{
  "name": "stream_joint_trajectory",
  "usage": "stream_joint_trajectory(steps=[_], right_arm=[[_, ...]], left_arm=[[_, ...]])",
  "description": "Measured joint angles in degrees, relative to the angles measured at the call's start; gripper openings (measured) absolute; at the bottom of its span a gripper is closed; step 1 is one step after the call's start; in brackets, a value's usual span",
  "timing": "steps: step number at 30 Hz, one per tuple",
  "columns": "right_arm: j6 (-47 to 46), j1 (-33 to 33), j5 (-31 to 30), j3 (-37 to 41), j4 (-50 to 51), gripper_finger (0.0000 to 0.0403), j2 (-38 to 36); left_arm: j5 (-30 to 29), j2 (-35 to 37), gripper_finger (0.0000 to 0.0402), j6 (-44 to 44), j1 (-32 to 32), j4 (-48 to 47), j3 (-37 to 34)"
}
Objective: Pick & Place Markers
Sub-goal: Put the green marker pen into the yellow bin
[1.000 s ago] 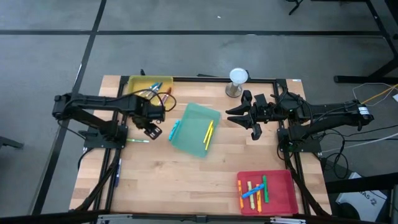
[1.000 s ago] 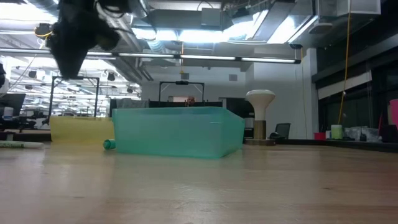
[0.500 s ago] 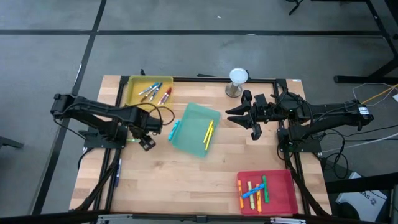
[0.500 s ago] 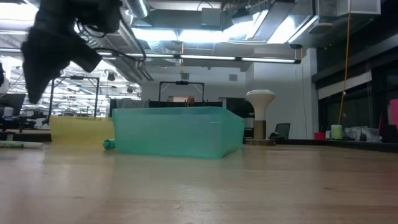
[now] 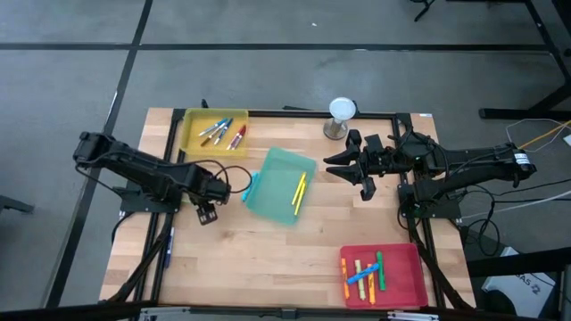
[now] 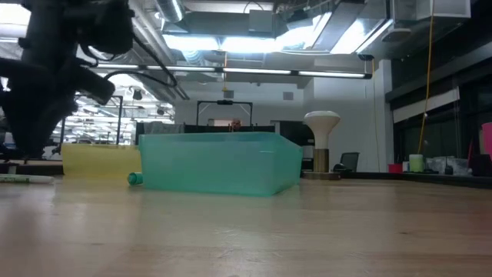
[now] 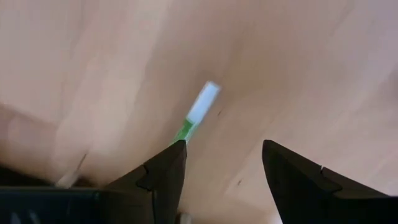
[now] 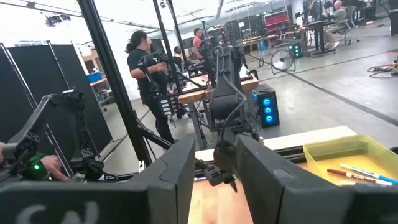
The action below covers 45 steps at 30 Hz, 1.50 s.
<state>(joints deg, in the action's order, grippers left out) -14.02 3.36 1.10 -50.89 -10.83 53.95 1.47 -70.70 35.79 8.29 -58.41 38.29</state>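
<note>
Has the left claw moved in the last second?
Yes. The left gripper has drawn away from the yellow tray, coming down over a green marker on the table.

Even, bright overhead light fills the scene. Ceiling strip lights (image 6: pixel 254 73) glare white in the low view. The left wrist view is motion-blurred, its green-and-white marker (image 7: pixel 198 112) smeared on the desk (image 7: pixel 323 74). Shadows stay soft.

open counter around the left pincer (image 5: pixel 207 214)
but for a marker, bare wood beneath and ahead; teal tray (image 5: pixel 281 185) stands just beside it.
</note>
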Motion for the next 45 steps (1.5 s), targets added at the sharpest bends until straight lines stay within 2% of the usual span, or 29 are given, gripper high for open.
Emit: stream_joint_trajectory(steps=[11, 27, 32, 41, 45], right_arm=[[-0.81, 0.0, 0.0, 0.0, 0.0, 0.0116, 0.0], [-0.81, 0.0, 0.0, 0.0, 0.0, 0.0116, -0.01], [-0.59, 0.0, -0.01, 0.0, 0.0, 0.0116, 0.0], [-0.81, 0.0, -0.02, 0.0, 0.0, 0.0116, -0.01], [-0.79, -0.02, -0.02, 0.0, -0.02, 0.0116, 0.01]], left_arm=[[-6.07, 0.0, 0.0201, 4.11, 3.35, 2.12, -6.04], [-1.83, 0.15, 0.0187, 4.97, 3.33, 7.6, -11.21], [-0.15, 0.11, 0.015, 4.06, 3.31, 8.08, -11.28], [1.16, 0.08, 0.0032, 1.46, 3.35, 8.47, -11.28], [1.19, 0.06, 0.0028, 0.47, 3.35, 8.58, -11.23]])
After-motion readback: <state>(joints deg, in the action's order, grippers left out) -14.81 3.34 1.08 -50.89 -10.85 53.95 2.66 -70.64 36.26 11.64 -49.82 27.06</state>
